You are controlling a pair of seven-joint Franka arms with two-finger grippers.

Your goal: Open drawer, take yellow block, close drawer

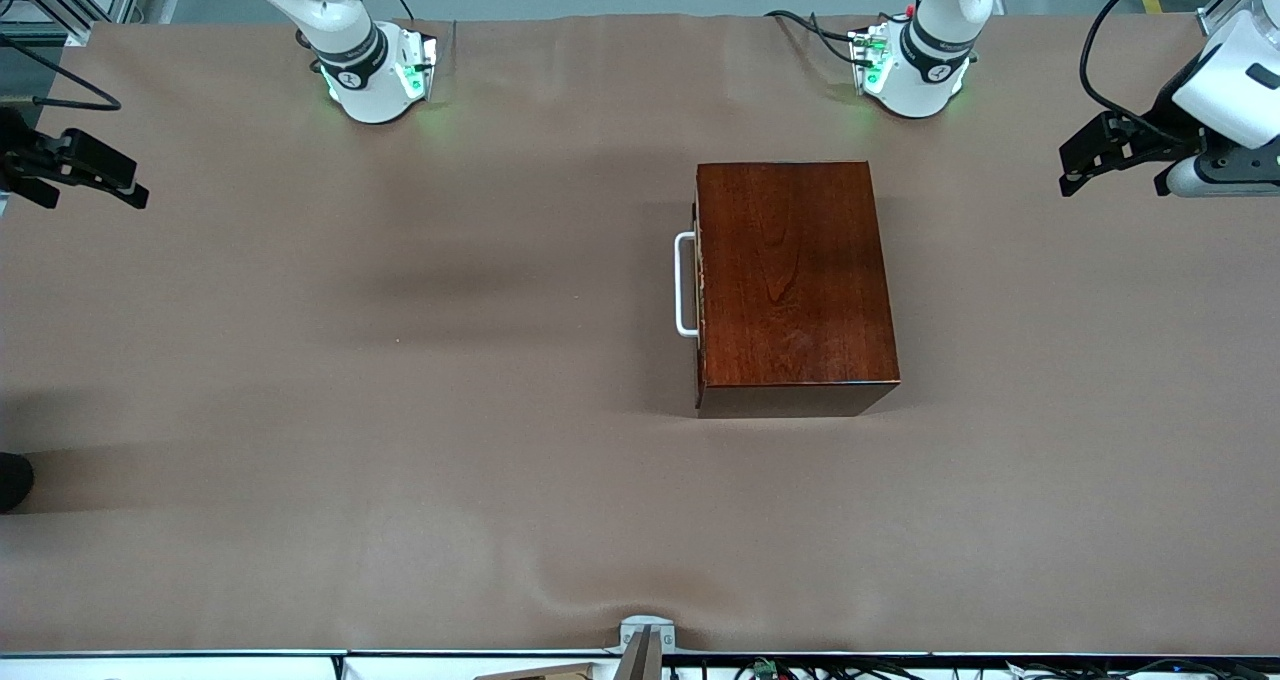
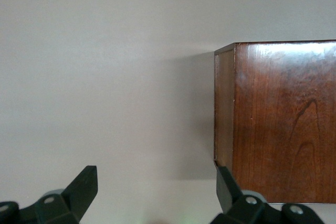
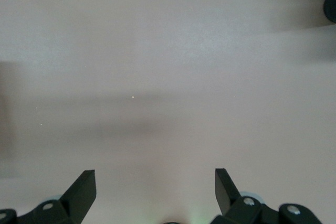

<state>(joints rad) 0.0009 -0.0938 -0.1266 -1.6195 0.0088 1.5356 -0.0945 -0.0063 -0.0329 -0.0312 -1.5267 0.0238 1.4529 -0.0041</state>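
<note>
Item: wooden box (image 1: 790, 285), glossy dark reddish-brown, standing on the desk (image 1: 400, 410) toward the left arm's end. The drawer is fully shut; only its white loop handle (image 1: 685, 285) shows, on the box face that looks toward the right arm's end.

Item: yellow block. Not visible in any view; presumably inside the shut drawer.

Item: right claw (image 1: 85, 170), hanging at its own end of the desk, well apart from the box, fingers spread wide and empty in the right wrist view (image 3: 155, 192), with bare desk below.

Item: left claw (image 1: 1110, 155), hanging at its own end of the desk, fingers spread wide and empty (image 2: 155, 192); a corner of the box shows beneath it in the left wrist view.

Step in hand: opening the drawer, not yet begun.

Handling note: the handle faces the right arm, so that arm seems best placed. Straddle the loop's bar at its middle, close firmly, and pull straight along the slide. The box may skid; the left claw could brace it.
</note>
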